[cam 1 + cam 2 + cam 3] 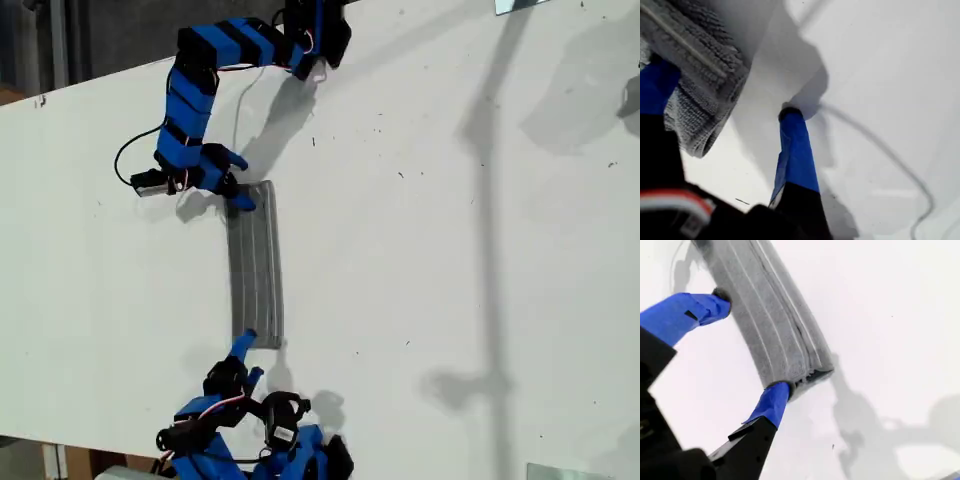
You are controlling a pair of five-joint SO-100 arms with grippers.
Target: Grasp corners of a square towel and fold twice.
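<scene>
Towel folded to a narrow strip, both grippers parted at its ends

The towel [254, 263] lies as a layered strip on the white table [450, 250], stretched between my two grippers. My first gripper [725, 95] is spread wide, one finger over the towel's end, the other on bare table beside it, grasping nothing. My second gripper [752, 340] straddles the other end, released. Judging the folds done, close the first and drag the towel toward its own side while the second backs away.
</scene>
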